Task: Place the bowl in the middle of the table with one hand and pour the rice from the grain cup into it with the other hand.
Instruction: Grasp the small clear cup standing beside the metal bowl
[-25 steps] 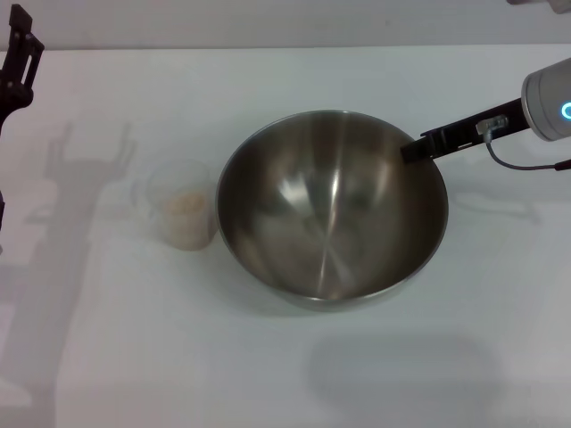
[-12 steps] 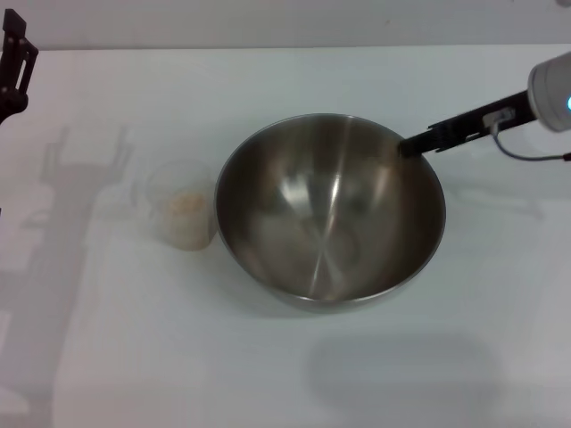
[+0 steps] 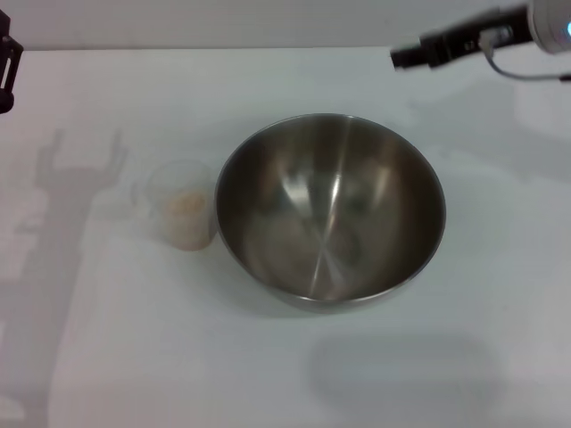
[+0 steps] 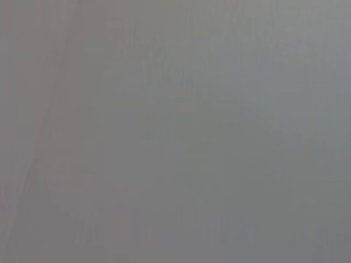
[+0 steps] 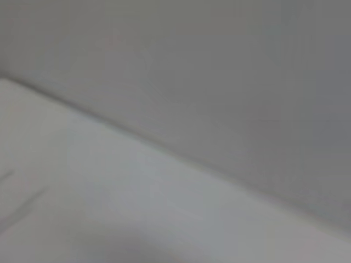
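The steel bowl (image 3: 330, 209) stands empty in the middle of the white table (image 3: 285, 374). The clear grain cup (image 3: 185, 204) stands upright just left of the bowl, close to its rim, with the rice (image 3: 187, 207) heaped in its bottom. My right gripper (image 3: 399, 59) hangs above the table's far edge, beyond the bowl and apart from it, holding nothing. My left gripper (image 3: 5, 71) shows only as a dark part at the far left edge, well away from the cup. Neither wrist view shows the bowl or the cup.
The table's far edge (image 3: 223, 48) runs along the top, with a grey wall behind it. The right wrist view shows only this table edge (image 5: 164, 153) and the wall. The left wrist view shows a plain grey surface.
My right gripper has left the bowl's right rim and moved up and back towards the far edge. The left gripper has drawn further out at the left. Bowl and cup have stayed put.
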